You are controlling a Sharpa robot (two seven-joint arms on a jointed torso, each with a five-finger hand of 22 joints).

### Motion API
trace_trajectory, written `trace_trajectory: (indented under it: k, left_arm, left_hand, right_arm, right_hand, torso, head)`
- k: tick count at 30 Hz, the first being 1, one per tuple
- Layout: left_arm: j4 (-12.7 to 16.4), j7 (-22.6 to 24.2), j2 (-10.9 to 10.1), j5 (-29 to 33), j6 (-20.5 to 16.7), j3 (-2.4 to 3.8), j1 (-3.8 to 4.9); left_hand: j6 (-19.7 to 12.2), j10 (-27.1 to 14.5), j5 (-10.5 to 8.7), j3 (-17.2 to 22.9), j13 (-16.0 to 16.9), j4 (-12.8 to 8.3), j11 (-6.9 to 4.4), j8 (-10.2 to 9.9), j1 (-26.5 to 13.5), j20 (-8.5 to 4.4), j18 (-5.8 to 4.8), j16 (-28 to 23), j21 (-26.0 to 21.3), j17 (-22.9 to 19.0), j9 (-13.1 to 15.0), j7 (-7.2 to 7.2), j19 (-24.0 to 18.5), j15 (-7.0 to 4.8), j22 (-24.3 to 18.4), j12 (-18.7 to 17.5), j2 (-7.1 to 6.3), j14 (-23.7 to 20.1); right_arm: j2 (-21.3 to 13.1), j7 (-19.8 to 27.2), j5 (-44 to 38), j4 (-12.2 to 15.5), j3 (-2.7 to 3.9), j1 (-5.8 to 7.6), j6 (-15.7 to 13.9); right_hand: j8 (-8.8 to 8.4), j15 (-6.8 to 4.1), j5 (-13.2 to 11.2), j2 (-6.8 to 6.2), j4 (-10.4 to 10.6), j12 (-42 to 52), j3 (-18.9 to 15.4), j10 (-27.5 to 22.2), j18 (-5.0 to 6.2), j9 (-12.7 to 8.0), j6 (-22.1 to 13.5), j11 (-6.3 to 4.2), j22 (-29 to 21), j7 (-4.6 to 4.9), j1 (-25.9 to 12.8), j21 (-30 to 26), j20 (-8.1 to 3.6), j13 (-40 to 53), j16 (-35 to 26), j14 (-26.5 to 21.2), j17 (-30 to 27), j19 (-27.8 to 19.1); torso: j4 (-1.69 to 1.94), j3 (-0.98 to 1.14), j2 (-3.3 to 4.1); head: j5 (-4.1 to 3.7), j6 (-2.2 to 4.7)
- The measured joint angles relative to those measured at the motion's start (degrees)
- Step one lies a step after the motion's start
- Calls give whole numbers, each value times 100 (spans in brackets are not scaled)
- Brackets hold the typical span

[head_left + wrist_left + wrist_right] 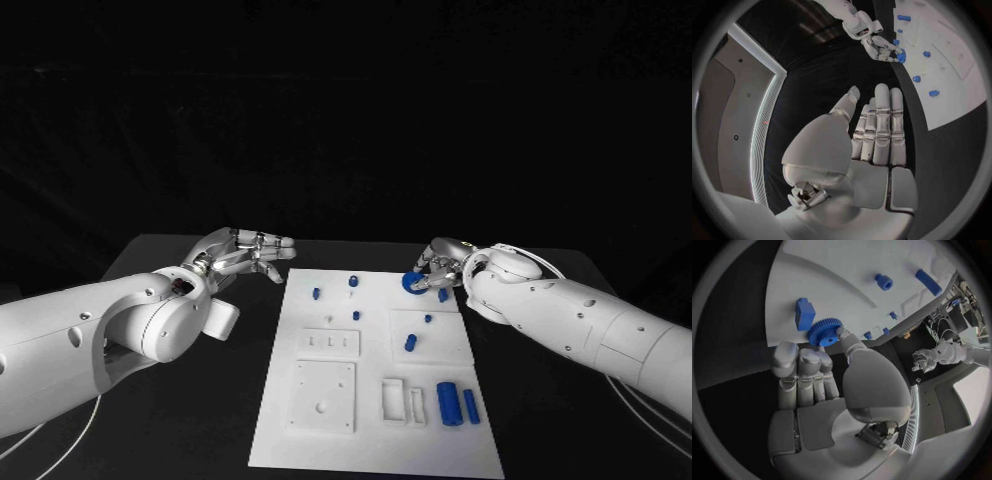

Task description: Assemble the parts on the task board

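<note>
I'm seeing the right hand point(437, 268) pinching a blue gear point(822, 332) between thumb and fingers at the far right corner of the white board point(372, 440), the gear sitting right at the board's edge beside a small blue block point(804, 313). The left hand point(242, 254) is hovering off the board's far left corner, fingers straight and close together, holding nothing. Two blue cylinders point(457, 403) are lying near the board's near right corner.
</note>
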Motion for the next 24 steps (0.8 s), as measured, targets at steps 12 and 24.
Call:
trace_trajectory:
  k: [12, 24]
  left_arm:
    - [3, -1, -18, -3, 0, 0, 0]
    - [23, -2, -42, -5, -1, 0, 0]
  left_hand:
    - [0, 0, 0, 0, 0, 0, 0, 0, 0, 21, 0, 0, 0, 0, 0, 0, -21, 0, 0, 0, 0, 0]
    - [0, 0, 0, 0, 0, 0, 0, 0, 0, 20, 0, 0, 0, -1, 0, 0, -20, 0, 0, 0, 0, 0]
  right_arm:
    - [-8, 59, 24, 30, -2, -9, 23]
    - [-109, 40, -236, 278, -32, -77, -298]
  right_hand:
    - [29, -18, 223, 9, -296, 4, 647, 29, -1, 3, 324, -73, 0, -86, -175, 46, 0, 22, -21, 20, 60, 0]
    - [29, -86, -35, 75, -231, 4, 615, 51, -1, 22, 586, -133, -1, -171, -253, 114, -43, 36, -45, 38, 90, 0]
  torso:
    - [-10, 2, -2]
    - [-13, 5, -1]
  head:
    - [9, -29]
    - [-8, -18]
